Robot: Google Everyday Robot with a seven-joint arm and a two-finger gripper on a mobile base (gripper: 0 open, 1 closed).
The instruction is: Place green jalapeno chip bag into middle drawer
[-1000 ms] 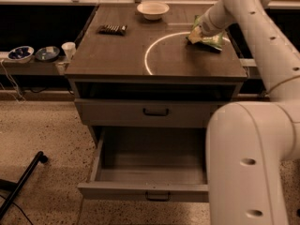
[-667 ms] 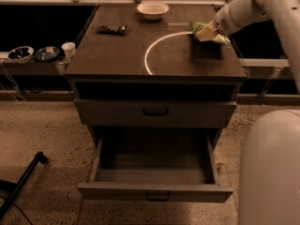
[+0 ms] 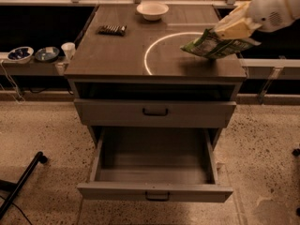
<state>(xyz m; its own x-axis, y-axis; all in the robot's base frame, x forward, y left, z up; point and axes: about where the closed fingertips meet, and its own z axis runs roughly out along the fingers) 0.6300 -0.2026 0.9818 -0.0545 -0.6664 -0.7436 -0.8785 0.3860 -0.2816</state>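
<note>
My gripper (image 3: 233, 28) is at the upper right, shut on the green jalapeno chip bag (image 3: 213, 46). The bag hangs tilted, lifted above the right side of the cabinet top (image 3: 117, 55), over the edge of the white circle mark (image 3: 154, 50). The middle drawer (image 3: 154, 165) is pulled open below, and its inside shows nothing in it. Its front (image 3: 154, 192) with the dark handle faces me. The upper drawer front (image 3: 154, 112) is shut.
A white bowl (image 3: 152, 11) stands at the back of the cabinet top. A dark ridged snack bar (image 3: 112, 29) lies at the back left. Bowls (image 3: 21, 54) and a white cup (image 3: 68, 49) sit on a low shelf at left. A black leg (image 3: 21, 184) crosses the floor at lower left.
The gripper has lifted the chip bag off the cabinet top and carried it up and toward the front right. The arm has pulled out of the right foreground.
</note>
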